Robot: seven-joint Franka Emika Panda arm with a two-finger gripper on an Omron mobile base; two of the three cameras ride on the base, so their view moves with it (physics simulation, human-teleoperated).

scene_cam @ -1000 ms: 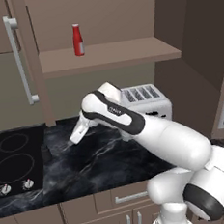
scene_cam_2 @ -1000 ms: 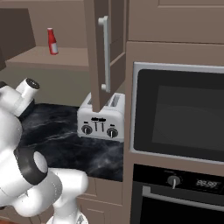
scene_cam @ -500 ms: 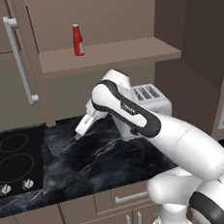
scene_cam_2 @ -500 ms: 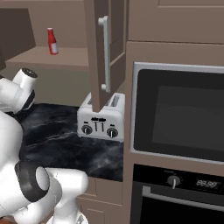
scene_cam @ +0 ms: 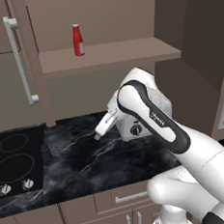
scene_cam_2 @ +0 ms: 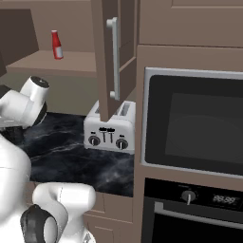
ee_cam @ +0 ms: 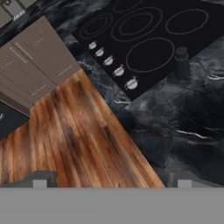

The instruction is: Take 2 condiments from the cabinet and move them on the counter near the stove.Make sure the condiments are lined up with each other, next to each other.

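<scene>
Currently: one condiment down by the stove, one left on the shelf

Gripper hangs over the counter, in front of the toaster, tilted down and toward the stove. Jaws stand wide apart; nothing sits between them. The hand view confirms this: both finger tips at the bottom edge, well separated, with bare counter and floor between.

Dark shaker stands upright on the counter, just beside the stove edge. In the left base view it appears as a small dark shape at the stove's right side.

Red bottle stands upright on the cabinet shelf, long axis vertical, cap up. The right base view also shows it, toward the left part of the shelf.

Key relation: the bottle lies above the jaws and slightly to their left, further back toward the wall. The gripper points downward, away from it.

Judgement: the next move calls for raising and re-aiming the hand so the jaws approach the bottle level, closing across its narrow body. Risk: tipping the slim bottle on contact.
</scene>
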